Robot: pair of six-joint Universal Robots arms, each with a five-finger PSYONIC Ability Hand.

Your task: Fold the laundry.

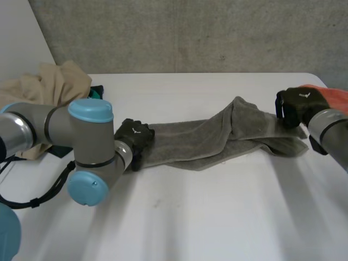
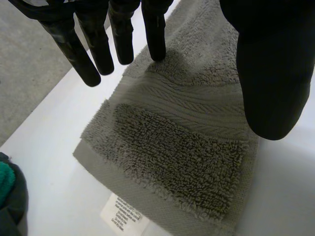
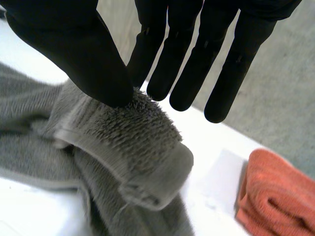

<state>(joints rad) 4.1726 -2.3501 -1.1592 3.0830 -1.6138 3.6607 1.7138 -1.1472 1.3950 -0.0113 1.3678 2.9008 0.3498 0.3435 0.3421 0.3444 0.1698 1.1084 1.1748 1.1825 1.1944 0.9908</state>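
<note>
At opposite towel [image 1: 217,141] ends, left robot hand [image 1: 134,136] spread, right robot hand [image 3: 74,46] pinching the edge.

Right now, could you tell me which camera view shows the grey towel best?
The head view: the whole grey towel lies stretched between both hands. The left wrist view shows its labelled end under the open left hand; the right wrist view shows its bunched end pinched by the right hand.

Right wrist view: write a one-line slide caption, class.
Right hand pinches the grey terry towel by its bunched end; a folded orange cloth lies nearby on the white table.
</note>
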